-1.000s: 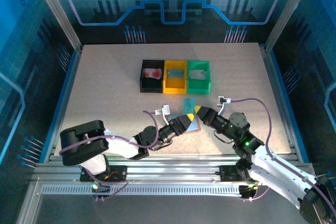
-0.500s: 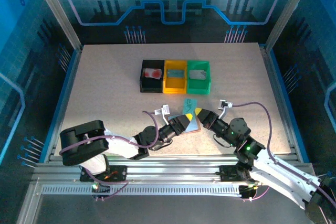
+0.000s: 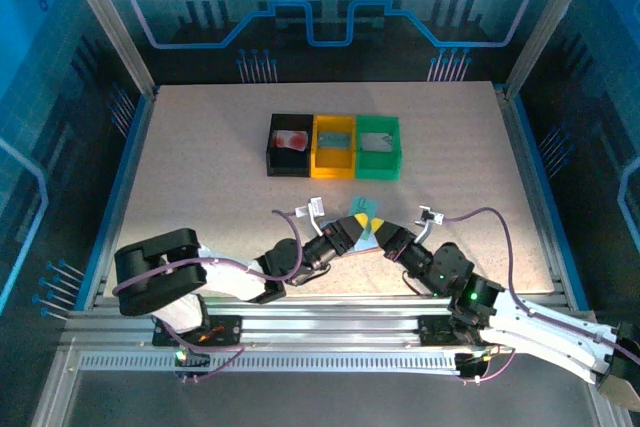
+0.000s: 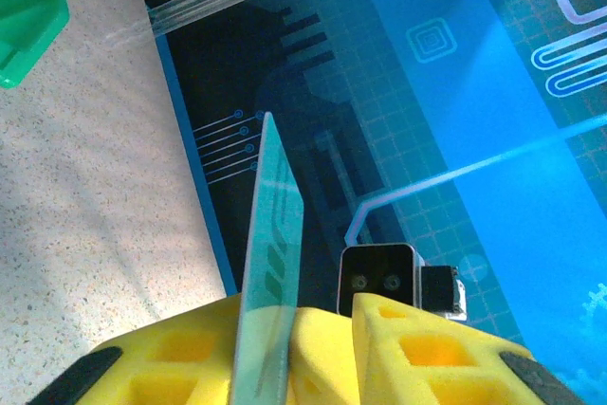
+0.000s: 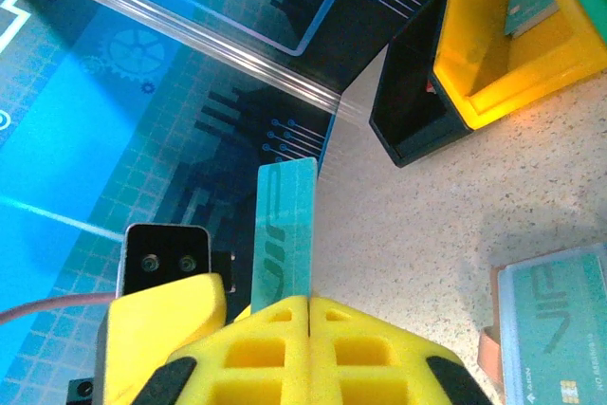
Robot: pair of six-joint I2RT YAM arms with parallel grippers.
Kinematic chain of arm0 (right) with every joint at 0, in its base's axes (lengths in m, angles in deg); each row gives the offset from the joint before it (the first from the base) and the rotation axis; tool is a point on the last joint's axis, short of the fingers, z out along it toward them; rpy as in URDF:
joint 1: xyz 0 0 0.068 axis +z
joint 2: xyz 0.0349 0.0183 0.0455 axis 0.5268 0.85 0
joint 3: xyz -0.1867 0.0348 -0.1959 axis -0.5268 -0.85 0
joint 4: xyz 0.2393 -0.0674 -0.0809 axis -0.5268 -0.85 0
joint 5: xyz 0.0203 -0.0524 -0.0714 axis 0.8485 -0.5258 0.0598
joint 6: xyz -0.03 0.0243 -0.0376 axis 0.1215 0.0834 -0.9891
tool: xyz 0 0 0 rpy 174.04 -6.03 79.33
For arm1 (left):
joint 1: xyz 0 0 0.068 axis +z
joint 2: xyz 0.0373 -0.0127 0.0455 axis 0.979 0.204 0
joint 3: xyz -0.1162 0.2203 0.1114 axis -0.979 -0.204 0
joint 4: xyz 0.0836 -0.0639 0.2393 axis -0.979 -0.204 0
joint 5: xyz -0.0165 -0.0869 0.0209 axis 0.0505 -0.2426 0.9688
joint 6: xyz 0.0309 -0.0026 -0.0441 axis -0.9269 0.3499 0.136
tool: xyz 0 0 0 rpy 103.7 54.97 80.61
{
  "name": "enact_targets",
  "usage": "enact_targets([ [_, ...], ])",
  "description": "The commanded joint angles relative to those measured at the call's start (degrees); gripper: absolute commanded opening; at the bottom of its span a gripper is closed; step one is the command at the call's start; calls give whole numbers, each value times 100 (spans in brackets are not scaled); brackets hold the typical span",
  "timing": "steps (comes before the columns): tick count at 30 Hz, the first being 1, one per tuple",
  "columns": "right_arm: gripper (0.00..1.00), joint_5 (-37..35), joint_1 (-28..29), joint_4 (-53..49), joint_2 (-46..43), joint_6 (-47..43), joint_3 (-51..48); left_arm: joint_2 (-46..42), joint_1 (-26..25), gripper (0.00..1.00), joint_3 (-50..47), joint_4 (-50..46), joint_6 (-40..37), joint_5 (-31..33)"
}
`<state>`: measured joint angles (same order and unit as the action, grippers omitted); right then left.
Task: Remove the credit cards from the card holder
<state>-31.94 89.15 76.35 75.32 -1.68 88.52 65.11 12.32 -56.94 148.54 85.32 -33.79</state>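
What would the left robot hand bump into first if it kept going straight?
Probably the right gripper. Past the teal card between the left gripper's fingers is the right gripper, close ahead.

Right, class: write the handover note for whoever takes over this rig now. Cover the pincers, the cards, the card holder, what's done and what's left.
Left pincer: part open around a teal card, held upright off the table.
Right pincer: shut, holding that same card, its tip beside the left's.
Card holder: on the table beneath the pincers, with a second teal card lying on it.
Done: one card looks clear of the holder.
Left: put the held card down, then probably take out the second one.
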Motion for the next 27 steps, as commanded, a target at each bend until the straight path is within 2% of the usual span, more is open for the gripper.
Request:
enact_targets([
  [1, 0, -861, 211, -96, -177, -69, -44, -59, -36, 27, 161, 389, 98, 119],
  [9, 0, -1654, 455, -603, -494, 274, -1, -16, -53, 25, 209, 389, 145, 114],
  [27, 0, -2240, 873, 207, 369, -12, 487, 99, -77, 28, 256, 393, 223, 97],
])
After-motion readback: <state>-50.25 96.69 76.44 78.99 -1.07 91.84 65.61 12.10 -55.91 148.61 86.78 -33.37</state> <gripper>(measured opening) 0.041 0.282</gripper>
